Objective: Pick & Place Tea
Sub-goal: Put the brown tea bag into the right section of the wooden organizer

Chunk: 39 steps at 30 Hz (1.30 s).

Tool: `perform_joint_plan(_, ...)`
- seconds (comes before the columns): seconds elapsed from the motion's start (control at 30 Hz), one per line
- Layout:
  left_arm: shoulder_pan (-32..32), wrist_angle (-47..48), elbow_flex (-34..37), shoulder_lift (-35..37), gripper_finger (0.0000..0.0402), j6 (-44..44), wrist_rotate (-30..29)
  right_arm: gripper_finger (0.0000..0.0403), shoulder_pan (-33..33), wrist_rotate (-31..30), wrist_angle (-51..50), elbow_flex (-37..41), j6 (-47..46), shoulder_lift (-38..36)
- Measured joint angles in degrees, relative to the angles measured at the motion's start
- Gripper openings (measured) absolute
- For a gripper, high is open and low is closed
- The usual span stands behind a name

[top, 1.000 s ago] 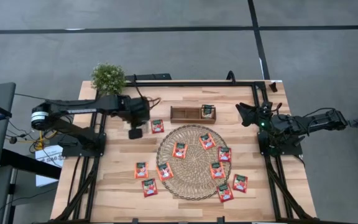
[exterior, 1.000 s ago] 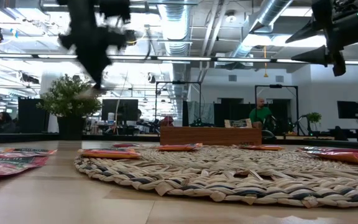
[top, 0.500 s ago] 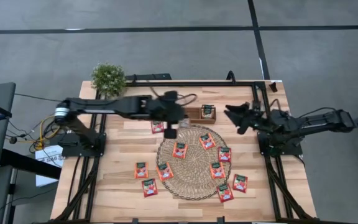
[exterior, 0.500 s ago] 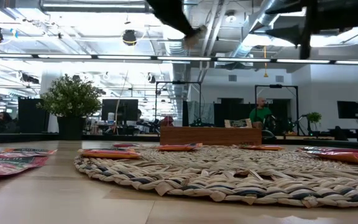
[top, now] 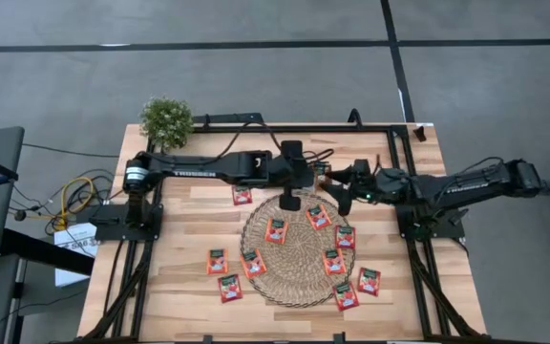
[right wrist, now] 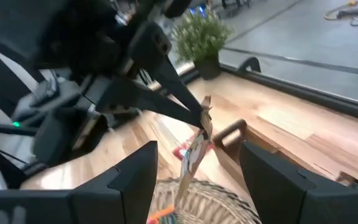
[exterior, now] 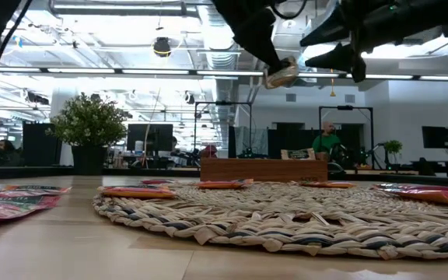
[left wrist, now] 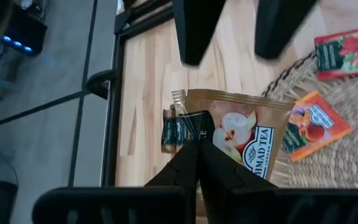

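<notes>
left wrist view: left pincer (left wrist: 197,138) pinches tea sachet (left wrist: 244,134).

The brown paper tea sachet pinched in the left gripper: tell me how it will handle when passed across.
The brown paper tea sachet is probably light: it hangs from one corner in the shut left gripper. It looks thin but fairly stiff, staying flat edge-on in the right wrist view. Held by so little, it may swing or twist as the open right gripper closes.

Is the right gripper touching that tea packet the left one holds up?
Apart. In the right wrist view, the tea packet hangs between the right gripper's open fingers, with clear space on both sides.
</notes>
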<state>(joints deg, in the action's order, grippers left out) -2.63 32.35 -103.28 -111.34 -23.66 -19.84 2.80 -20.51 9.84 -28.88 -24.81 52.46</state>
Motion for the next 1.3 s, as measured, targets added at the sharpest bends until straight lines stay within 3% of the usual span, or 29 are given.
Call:
perform_joint_plan(0.77, 0.02, 0.4, -0.02, -0.03, 0.0, 1.2, -0.56, 0.0212, -4.53, 0.09, -7.26, -8.63, 2.42, 9.69)
perform_joint_plan(0.9, 0.02, 0.53, -0.02, -0.03, 0.0, 1.2, -0.54, 0.0179, -4.51, 0.06, -7.37, -9.09, 2.55, 10.69)
perform_joint_plan(1.3, 0.02, 2.21, -0.07, -0.03, 0.0, 1.27, -0.52, 0.0021, -4.47, 0.26, -7.29, -9.11, 3.89, 10.04)
